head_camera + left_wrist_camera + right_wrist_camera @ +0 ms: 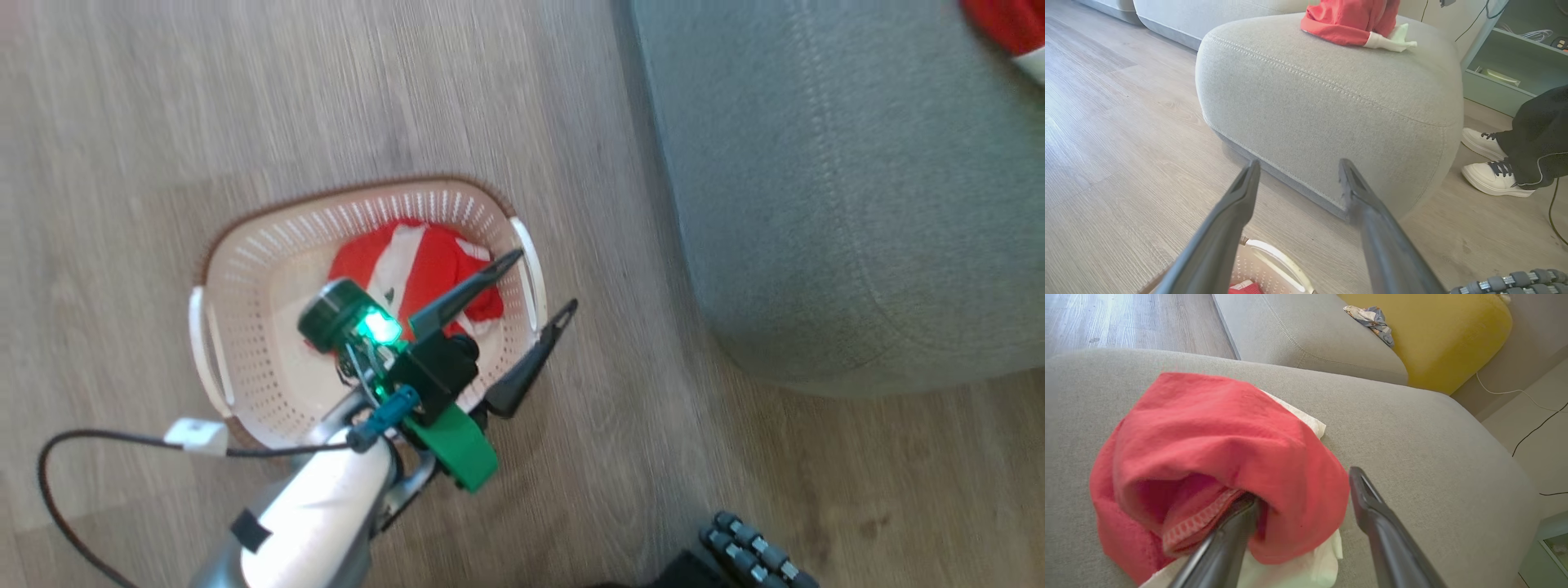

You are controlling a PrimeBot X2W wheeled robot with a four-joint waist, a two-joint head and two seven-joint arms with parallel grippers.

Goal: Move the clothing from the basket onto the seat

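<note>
Left pincer [546, 279] gapes empty over the basket [245, 327], likely poised for its red garment [437, 265]; right pincer [1302, 484], also spread, seems to be releasing the second garment [1216, 428] onto the seat [1433, 457].

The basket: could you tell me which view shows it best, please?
The head view: the basket shows nearly whole, a red garment inside, partly behind the left pincer. The left wrist view catches a handle and rim at its bottom edge.

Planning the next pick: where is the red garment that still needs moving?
In the head view, the red garment lies inside the basket, toward its right side, under the open left hand; the seat stands to the right.
</note>
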